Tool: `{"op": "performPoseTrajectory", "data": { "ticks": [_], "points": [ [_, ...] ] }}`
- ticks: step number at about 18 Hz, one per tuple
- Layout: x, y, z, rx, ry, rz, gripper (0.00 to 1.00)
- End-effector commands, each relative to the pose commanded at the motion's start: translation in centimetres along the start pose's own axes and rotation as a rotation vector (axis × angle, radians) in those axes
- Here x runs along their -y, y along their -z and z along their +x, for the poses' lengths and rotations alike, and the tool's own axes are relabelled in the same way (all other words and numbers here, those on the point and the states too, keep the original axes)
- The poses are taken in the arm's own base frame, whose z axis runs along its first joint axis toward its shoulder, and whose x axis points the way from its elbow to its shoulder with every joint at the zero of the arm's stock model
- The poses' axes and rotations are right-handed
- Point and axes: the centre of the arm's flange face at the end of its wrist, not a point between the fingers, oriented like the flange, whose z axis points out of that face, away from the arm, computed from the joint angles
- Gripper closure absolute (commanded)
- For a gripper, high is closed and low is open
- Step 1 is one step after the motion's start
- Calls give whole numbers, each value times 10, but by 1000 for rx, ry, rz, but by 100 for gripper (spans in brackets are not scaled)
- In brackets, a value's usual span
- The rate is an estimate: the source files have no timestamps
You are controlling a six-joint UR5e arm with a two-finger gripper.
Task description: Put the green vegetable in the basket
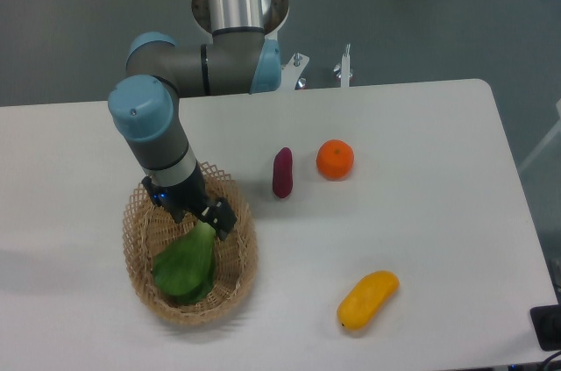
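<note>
While no writing is legible anywhere, the jaws are wide open above the green vegetable inside the basket [238, 273].

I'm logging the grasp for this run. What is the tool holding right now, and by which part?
The tool appears shut on the green vegetable, gripping its narrow stem end, with the leaves hanging down inside the basket.

One fixed overhead view.
It looks steeply down from opposite the arm's base across the whole white desk [421, 239], at middling distance.
</note>
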Motion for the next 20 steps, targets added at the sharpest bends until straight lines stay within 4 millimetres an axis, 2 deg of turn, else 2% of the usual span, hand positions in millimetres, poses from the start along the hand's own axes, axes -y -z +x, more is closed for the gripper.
{"op": "performPoseTrajectory", "data": {
  "ticks": [2, 4, 6, 9, 13, 15, 16, 17, 20],
  "points": [
    [7, 14, -30, 34, 35, 31, 0],
    [-4, 27, -75, 68, 70, 49, 0],
    [-12, 42, -105, 94, 39, 59, 0],
    [-33, 39, -138, 99, -12, 29, 0],
    [-82, 49, -188, 71, -144, -6, 0],
    [-106, 71, -208, 65, -190, 9, 0],
    [-117, 73, -218, 61, -203, 13, 0],
    [-126, 79, -222, 63, -213, 18, 0],
    [-178, 94, -239, 7, -283, -13, 0]
  ]
}}
